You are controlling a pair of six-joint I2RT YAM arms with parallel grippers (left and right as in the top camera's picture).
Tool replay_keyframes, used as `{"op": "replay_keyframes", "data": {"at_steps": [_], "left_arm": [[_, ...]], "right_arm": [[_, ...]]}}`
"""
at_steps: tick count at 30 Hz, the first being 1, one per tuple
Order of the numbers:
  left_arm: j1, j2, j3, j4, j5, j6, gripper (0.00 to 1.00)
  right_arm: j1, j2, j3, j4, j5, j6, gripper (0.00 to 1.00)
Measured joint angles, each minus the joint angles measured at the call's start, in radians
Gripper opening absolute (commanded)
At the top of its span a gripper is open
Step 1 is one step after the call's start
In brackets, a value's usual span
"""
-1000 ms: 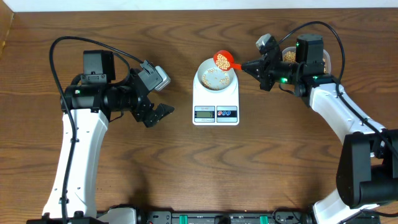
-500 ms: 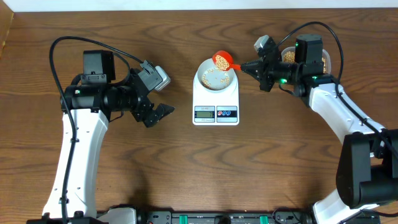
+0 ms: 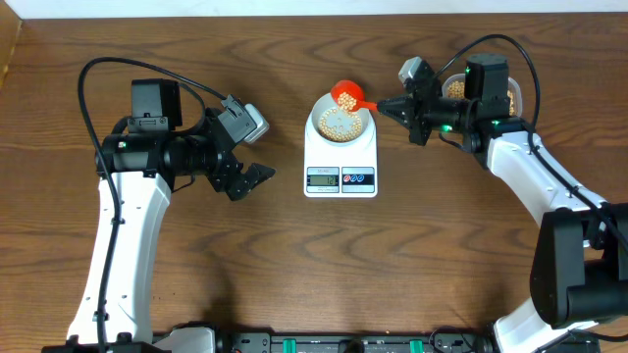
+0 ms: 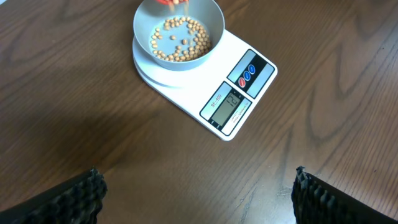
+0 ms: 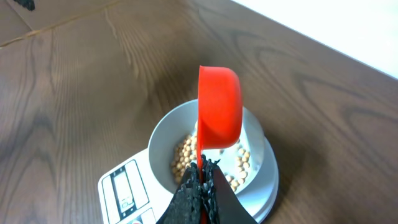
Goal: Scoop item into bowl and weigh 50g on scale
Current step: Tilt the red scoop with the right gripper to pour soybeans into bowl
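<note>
The pale bowl stands on the white scale and holds a layer of beige beans. My right gripper is shut on the handle of a red scoop, tipped over the bowl's far rim. In the right wrist view the scoop is turned on its side above the bowl and beans. In the left wrist view beans lie in the bowl on the scale. My left gripper is open and empty, left of the scale.
A clear plastic container with more beans stands at the back right, behind my right arm. The scale's display shows digits I cannot read surely.
The red scoop has tipped further over the bowl; more beans now lie in the bowl. The left arm has not moved.
</note>
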Motion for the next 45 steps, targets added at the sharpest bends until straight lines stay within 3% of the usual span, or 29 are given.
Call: {"op": "replay_keyframes", "data": {"at_steps": [45], "left_arm": [[0.000, 0.000, 0.000, 0.000, 0.000, 0.000, 0.98]], "right_arm": [[0.008, 0.034, -0.004, 0.056, -0.022, -0.007, 0.01]]}}
